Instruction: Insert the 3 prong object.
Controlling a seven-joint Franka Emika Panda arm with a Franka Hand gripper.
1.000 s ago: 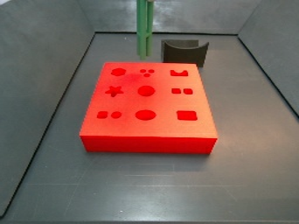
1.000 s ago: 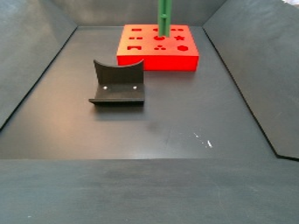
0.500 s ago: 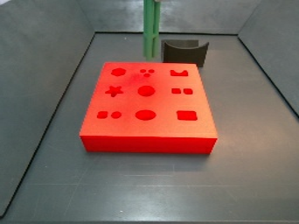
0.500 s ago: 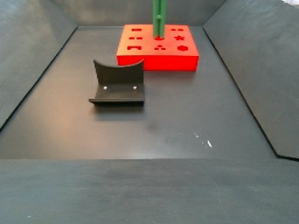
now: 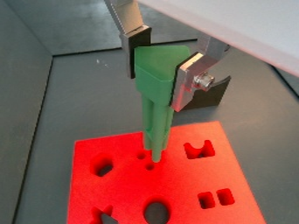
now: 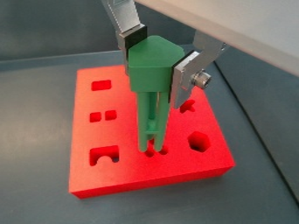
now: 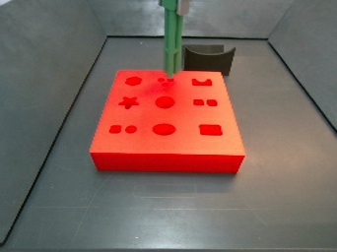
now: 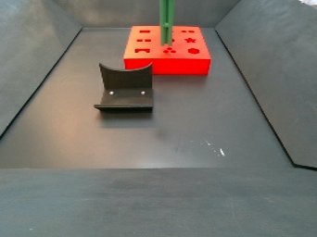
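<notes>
My gripper (image 5: 163, 63) is shut on the thick head of the 3 prong object (image 5: 152, 122), a bright green stick held upright, prongs down. It also shows in the other wrist view, gripper (image 6: 158, 63) and stick (image 6: 149, 114). The prong tips stand at the group of small round holes (image 6: 156, 150) near one end of the red block (image 6: 111, 140). I cannot tell how deep they sit. In both side views the stick (image 7: 171, 44) (image 8: 166, 18) rises from the red block (image 7: 168, 123) (image 8: 168, 57) and out of the top of the picture, so the gripper is almost all out of view there.
A dark grey curved block (image 7: 208, 59) (image 8: 124, 88) stands on the dark floor beside the red block. Grey walls (image 7: 59, 98) slope up round the floor. The red block has other cut-outs: a star (image 7: 129, 101), circles, squares.
The green stick has moved sideways over the red block and come down. Its tips were above the block's far edge and now stand at the small round holes.
</notes>
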